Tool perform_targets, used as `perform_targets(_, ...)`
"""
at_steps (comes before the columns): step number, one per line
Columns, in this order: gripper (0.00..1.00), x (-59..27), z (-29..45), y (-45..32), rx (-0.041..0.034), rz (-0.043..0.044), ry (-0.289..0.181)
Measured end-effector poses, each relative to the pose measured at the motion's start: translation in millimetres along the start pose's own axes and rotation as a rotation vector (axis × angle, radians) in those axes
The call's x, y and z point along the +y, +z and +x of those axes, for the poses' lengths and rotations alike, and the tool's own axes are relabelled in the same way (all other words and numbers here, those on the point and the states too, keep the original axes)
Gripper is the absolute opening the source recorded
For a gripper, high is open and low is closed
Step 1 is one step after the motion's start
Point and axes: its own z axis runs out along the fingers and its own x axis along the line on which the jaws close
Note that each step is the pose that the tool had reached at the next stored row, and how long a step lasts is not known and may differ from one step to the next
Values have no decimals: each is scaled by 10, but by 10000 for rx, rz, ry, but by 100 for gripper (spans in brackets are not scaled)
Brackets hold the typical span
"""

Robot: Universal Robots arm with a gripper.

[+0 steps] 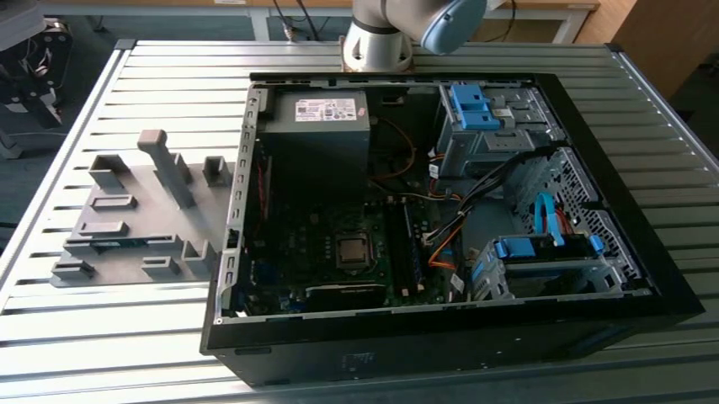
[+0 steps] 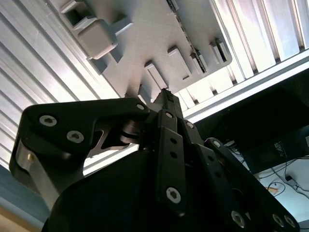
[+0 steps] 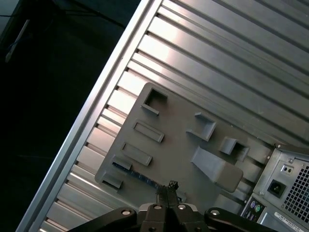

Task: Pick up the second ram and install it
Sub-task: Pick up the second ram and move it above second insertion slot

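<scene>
The second ram [image 1: 121,242] lies on edge in a slot of the grey fixture plate [image 1: 146,220], at the exterior view's left beside the open computer case [image 1: 450,328]. In the first wrist view it is a thin dark strip with blue marks [image 3: 137,173] near the plate's edge. In the second wrist view it is a dark line [image 2: 187,41] along the plate. My gripper [image 3: 168,186] hangs well above the plate with its fingers pressed together and nothing between them. Its tips [image 2: 167,94] point down at the plate.
Grey upright blocks [image 1: 168,168] rise from the fixture plate. The case holds a motherboard [image 1: 337,252], a power supply [image 1: 320,114], blue drive cages [image 1: 540,248] and loose cables. The ribbed metal table [image 1: 113,345] ends close to the plate at the exterior view's left.
</scene>
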Motion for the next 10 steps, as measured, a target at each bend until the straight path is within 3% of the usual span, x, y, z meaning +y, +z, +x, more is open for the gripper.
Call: perform_targets(10,11,0,0,0,1,0,-35)
